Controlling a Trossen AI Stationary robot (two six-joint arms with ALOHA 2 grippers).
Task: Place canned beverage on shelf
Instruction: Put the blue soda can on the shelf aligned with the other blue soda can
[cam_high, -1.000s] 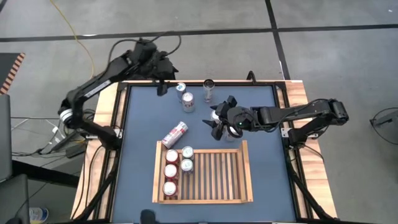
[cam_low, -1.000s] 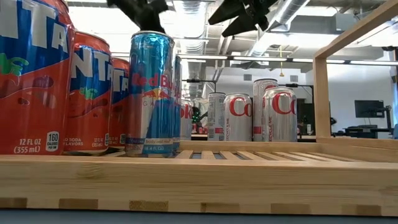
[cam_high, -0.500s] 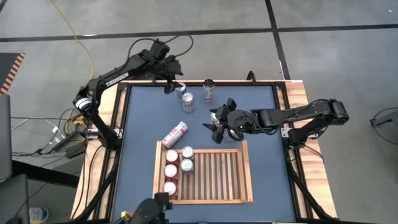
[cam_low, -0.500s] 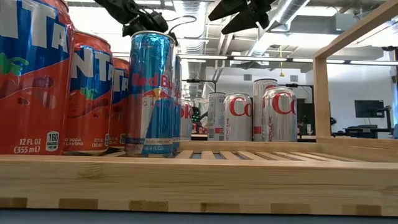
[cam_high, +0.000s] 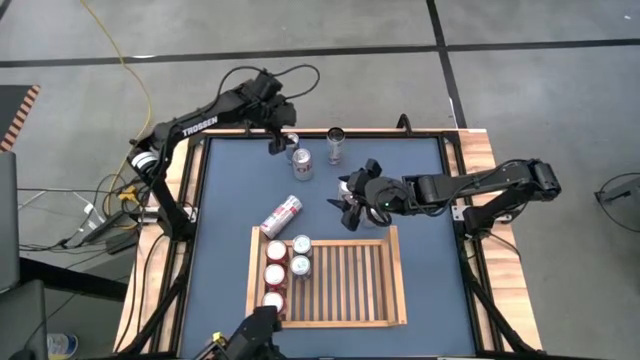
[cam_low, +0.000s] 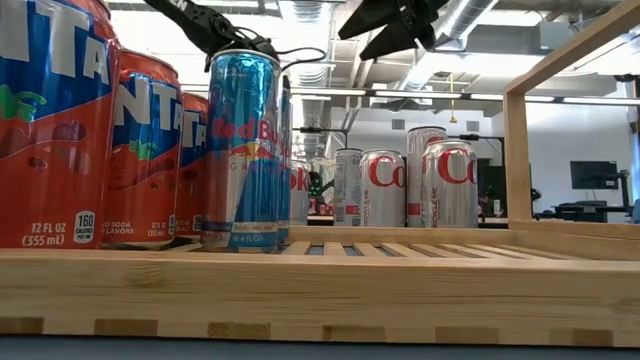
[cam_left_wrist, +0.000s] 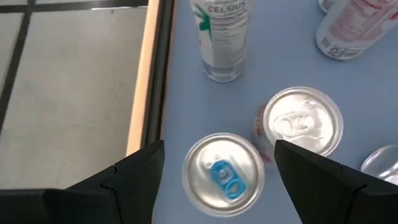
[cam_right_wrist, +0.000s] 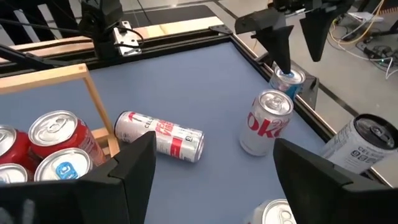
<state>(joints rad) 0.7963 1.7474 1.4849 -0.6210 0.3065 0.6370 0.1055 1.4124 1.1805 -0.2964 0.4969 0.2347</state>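
A silver can with a blue tab (cam_left_wrist: 222, 175) stands upright on the blue tabletop near its far left corner. My left gripper (cam_left_wrist: 219, 144) hangs open just above it, one finger on each side, touching nothing; the right wrist view shows the gripper (cam_right_wrist: 297, 53) over the can (cam_right_wrist: 287, 79). Beside this can stand a Diet Coke can (cam_high: 302, 163) and a Celsius can (cam_high: 336, 142). A further can (cam_high: 281, 215) lies on its side. The shelf (cam_high: 390, 280) sits near the front and holds several upright cans at its left end. My right gripper (cam_high: 346, 203) waits open mid-table.
The table's raised wooden rim (cam_left_wrist: 144, 74) runs close beside the blue-tab can. The shelf's right part (cam_high: 350, 285) is bare slats. One more can (cam_right_wrist: 273, 214) stands under my right gripper. In the low view the shelf's cans (cam_low: 245, 150) fill the left.
My left gripper has come down and toward the table's right over the far left corner, tipping further downward, and now stands over the blue-tab can. It stays open. No can has moved.
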